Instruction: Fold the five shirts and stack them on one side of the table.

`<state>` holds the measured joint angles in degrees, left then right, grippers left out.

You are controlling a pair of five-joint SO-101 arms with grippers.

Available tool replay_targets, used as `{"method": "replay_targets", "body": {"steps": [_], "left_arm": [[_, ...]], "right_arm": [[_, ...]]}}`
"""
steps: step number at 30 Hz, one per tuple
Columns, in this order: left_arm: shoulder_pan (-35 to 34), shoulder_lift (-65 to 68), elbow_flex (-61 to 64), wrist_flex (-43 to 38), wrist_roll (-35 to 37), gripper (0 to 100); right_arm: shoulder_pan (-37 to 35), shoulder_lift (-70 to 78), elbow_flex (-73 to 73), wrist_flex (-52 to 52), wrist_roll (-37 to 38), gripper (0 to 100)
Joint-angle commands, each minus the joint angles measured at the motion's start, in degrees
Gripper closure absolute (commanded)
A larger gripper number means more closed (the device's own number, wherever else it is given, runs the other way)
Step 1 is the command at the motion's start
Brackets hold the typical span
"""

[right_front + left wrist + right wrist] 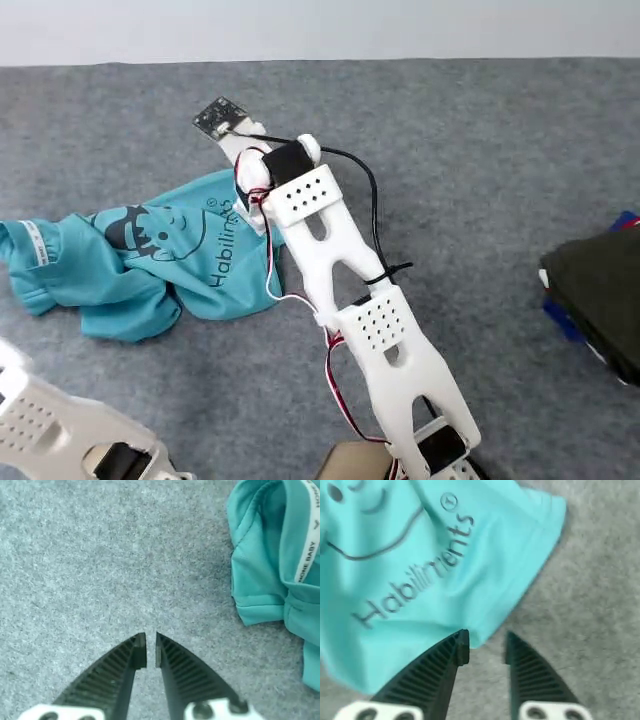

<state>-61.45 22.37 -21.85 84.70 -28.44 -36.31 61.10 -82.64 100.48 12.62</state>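
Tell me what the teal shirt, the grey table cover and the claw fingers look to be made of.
Teal shirt: soft matte knit, likely cotton jersey; it creases and bunches, and its hems are stitched.
Grey table cover: felt or short-pile carpet, judging by its fuzzy, mottled surface.
Right claw's fingers: dark rigid plastic, probably printed, with ribbed inner faces.

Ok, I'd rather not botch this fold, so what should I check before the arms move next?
1. Right gripper open: ok.
2. Right gripper at the teal shirt's hem: ok, one finger beside the edge.
3. Teal shirt lying flat: not ok, bunched.
4. Left gripper on the shirt: not ok, over bare mat beside it.
5. Count in the dark stack: cannot tell.
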Motion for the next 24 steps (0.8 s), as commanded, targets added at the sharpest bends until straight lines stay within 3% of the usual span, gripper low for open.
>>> {"method": "replay_targets", "body": {"steps": [1,11,24], "left_arm": [[0.6,-3.4,-0.1,-1.0,0.3,96],[0.7,-3.4,-0.1,-1.0,0.4,96],[0.4,-3.9,6.3,-4.7,0.4,96]], "right_arm": [[-2.8,-8.7,6.2,2.7,-4.6,80.5],[-5.2,-18.9,31.3,2.3,-18.9,70.8],[-10.6,-9.5,31.6,-3.6,-20.1,71.0]]}}
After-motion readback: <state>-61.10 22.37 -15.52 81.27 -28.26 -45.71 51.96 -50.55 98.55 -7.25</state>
